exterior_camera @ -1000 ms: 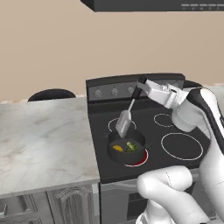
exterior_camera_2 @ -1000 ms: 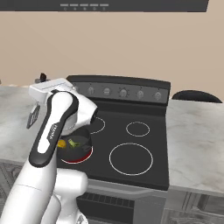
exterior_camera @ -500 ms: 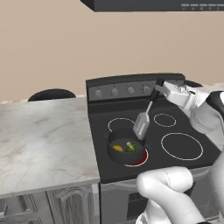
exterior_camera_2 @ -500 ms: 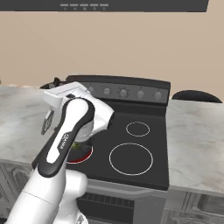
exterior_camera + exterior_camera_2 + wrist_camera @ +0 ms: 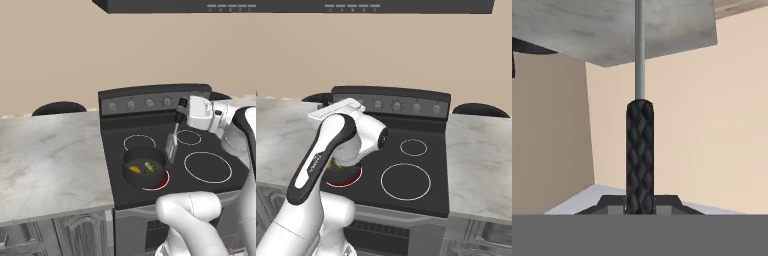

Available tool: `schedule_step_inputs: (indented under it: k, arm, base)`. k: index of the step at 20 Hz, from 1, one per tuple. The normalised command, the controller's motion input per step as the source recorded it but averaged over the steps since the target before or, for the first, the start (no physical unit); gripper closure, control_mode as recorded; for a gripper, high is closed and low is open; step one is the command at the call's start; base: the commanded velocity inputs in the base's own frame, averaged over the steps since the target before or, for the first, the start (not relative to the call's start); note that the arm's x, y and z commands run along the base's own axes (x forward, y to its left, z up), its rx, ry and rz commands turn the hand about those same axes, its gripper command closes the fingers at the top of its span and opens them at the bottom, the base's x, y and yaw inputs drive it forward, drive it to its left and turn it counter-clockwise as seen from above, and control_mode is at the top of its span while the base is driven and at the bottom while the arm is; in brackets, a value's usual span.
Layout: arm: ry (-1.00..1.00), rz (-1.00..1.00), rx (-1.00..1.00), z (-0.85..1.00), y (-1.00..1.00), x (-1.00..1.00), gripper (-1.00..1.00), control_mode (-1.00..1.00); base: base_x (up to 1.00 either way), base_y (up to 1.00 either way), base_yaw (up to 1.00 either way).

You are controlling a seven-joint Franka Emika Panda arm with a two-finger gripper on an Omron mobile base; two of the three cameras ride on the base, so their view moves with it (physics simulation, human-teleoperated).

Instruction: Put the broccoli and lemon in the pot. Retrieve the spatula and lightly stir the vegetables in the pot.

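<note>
The white arm [image 5: 331, 150] rises from the lower left and bends over the black stove [image 5: 406, 165], hiding its front left part. Beneath the elbow a red glowing burner [image 5: 346, 179] peeks out, with a bit of green and yellow just above it. Two white-ringed burners [image 5: 405, 181] lie bare to the right. Marble counter [image 5: 481, 150] flanks the stove on both sides. Knobs [image 5: 406, 106] line the back panel.
</note>
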Motion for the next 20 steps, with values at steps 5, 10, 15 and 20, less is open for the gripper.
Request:
schedule_step_inputs:
  k: [5, 10, 15, 20]
  arm:
    - [0.06, -0.07, -0.03, -0.21, -0.03, 0.06, 1.0, -1.0]
    - [0.21, 0.0, 0.02, -0.12, 0.0, 0.15, 1.0, -1.0]
    - [0.06, 0.0, 0.0, -0.18, 0.0, 0.25, 1.0, -1.0]
    - [0.0, 0.0, 0.0, -0.22, 0.0, 0.28, 1.0, -1.0]
  base:
    - [0.0, 0.0, 0.0]
    - [0.0, 0.0, 0.0]
    - [0.0, 0.0, 0.0]
    - [0.0, 0.0, 0.0]
